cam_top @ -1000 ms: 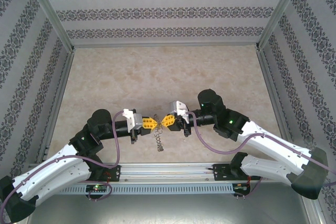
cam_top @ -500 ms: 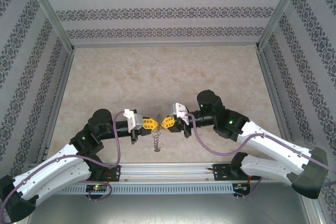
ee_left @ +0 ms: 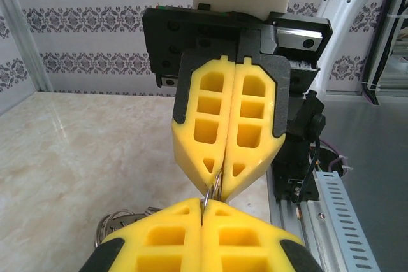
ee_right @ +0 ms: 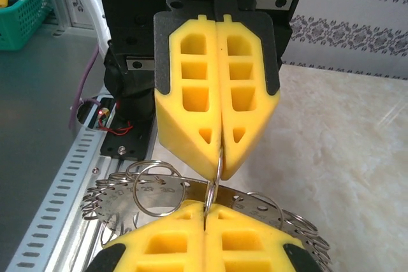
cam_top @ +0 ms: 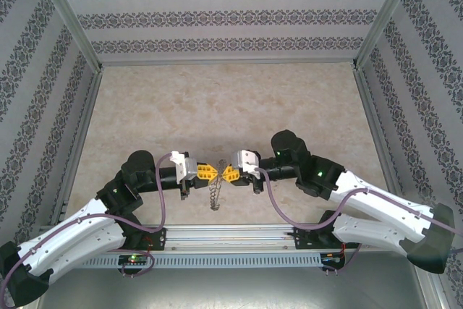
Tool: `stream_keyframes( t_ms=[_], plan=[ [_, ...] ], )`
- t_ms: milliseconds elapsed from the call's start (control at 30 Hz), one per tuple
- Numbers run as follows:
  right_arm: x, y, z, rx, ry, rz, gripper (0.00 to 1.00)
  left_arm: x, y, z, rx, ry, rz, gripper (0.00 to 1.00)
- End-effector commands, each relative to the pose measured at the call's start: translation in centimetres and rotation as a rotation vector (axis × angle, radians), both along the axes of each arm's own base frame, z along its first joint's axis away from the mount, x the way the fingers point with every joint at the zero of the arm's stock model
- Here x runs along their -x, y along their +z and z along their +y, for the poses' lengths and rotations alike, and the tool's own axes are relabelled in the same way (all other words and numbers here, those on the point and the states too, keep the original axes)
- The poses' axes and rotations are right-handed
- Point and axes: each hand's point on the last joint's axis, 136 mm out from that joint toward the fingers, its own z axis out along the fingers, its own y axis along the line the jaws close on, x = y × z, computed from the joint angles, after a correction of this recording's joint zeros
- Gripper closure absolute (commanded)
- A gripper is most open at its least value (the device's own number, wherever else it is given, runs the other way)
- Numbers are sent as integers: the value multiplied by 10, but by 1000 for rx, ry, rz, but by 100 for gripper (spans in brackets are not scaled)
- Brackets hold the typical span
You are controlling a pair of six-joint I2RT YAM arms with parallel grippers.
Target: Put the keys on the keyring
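Since a second ago the right hand has slid a little toward the arm bases. The gap to the left hand is about the same, and the two meet tip to tip above the near middle of the counter. The right arm's elbow sits lower, the left hand has barely shifted, and the dangling metal has swung slightly left. There are two hands, each with its yellow fingers pressed together. Each pinches its own thin silver wire loop in its seam. There is one keyring, a flat grey ring hanging just under the meeting tips. Its rim carries a crowd of wire loops, too overlapped to count surely.
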Motion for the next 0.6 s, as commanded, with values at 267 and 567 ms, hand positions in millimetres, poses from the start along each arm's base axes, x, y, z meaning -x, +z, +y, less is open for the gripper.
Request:
stream_keyframes(
  t_ms=[267, 567],
  plan=[
    [10, 15, 5, -61, 35, -112, 100, -4, 27, 0, 61, 13, -61, 100],
    [14, 21, 6, -78, 48, -137, 100, -4, 26, 0, 60, 16, -60, 100]
  ],
)
